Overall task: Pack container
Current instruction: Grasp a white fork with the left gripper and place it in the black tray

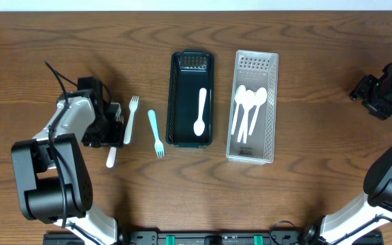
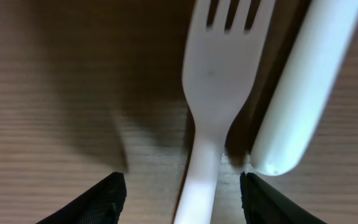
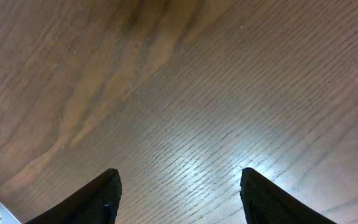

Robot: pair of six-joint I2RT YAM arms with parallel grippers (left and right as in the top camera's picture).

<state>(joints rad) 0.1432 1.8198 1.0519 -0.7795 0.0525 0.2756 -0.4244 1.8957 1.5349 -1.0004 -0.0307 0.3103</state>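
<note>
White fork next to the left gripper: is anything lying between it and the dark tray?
Yes. The teal fork lies flat between the white fork and the dark tray. If the white fork is lifted over it, the path looks clear.

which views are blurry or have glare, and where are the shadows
Left wrist: the white fork is very close and looks soft, with a dark shadow on the table to its left. Right wrist: sharp wood grain, a bright glare patch low in the middle. Overhead: evenly lit and sharp, only faint shadows.
</note>
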